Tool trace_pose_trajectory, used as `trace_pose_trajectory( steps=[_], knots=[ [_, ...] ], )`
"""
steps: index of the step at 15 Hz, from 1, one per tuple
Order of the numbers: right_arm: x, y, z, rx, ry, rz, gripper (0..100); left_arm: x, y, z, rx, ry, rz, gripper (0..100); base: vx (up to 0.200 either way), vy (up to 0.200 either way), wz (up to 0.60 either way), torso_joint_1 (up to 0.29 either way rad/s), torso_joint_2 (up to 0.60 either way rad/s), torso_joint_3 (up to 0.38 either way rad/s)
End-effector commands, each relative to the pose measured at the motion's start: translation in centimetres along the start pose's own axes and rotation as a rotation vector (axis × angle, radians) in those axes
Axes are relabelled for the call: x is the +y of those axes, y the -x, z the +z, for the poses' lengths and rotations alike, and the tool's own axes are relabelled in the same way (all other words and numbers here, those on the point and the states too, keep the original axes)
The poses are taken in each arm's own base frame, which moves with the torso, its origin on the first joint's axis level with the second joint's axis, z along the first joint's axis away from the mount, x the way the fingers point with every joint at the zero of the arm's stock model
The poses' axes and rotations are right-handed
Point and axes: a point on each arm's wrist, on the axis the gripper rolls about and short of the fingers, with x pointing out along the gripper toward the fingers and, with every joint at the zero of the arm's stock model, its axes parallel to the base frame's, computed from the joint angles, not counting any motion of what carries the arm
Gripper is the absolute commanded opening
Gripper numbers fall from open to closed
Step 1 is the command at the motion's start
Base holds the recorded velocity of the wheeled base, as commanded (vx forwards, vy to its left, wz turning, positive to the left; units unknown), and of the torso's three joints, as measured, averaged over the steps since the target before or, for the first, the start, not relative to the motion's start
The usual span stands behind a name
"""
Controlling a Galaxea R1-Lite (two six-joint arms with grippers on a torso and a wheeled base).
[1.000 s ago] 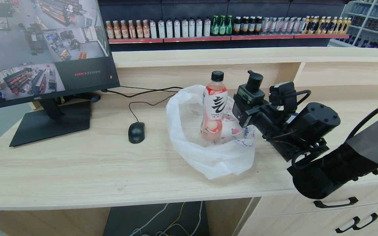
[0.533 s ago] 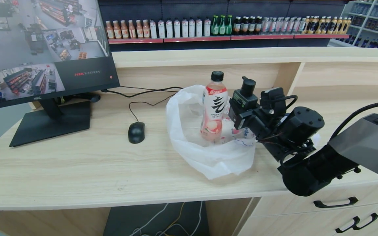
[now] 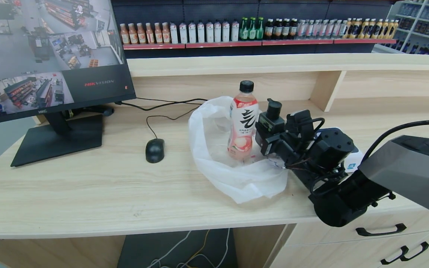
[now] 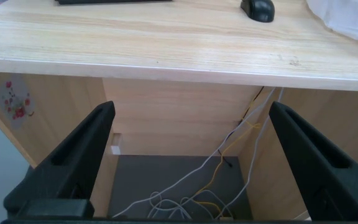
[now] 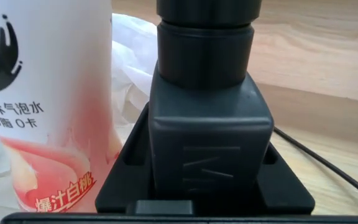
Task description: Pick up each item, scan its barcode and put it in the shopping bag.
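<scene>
Built matte black along the right arm (image 3: 330, 156): chunky cylindrical joints, thin cables looping alongside. Cased in a smooth grey shell (image 3: 415, 167) fed by a thick black cable (image 3: 397, 128). Carries two broad black wedge-shaped fingers (image 4: 73, 162) on the left gripper (image 4: 191, 174).

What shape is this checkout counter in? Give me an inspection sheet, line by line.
Surface: pale wooden counter; no spill seen.
Job's things: pink bottle upright inside the open white shopping bag.
Clutter: mouse and monitor on the counter's left part.
Claws: right claw shut on a dark square bottle, close beside the pink one; left claw open and empty, below the counter's front edge.
Cables: mouse cable across the counter; loose wires underneath.
Surroundings: drinks shelf behind; drawers on the right.
</scene>
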Motion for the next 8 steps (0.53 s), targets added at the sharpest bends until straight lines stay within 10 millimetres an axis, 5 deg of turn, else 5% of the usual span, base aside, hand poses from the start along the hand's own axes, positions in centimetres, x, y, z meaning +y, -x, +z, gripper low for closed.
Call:
trace_pose_trajectory(
  steps=[1, 8],
  knots=[
    [0.26, 0.16, -0.46, 0.015, -0.001, 0.006, 0, 0.0, 0.0, 0.0, 0.0, 0.0, 0.001, 100, 0.0, 0.0, 0.0, 0.0, 0.0, 0.0],
    [0.44, 0.61, -1.38, 0.052, -0.003, 0.012, 0, 0.0, 0.0, 0.0, 0.0, 0.0, 0.001, 100, 0.0, 0.0, 0.0, 0.0, 0.0, 0.0]
  ],
)
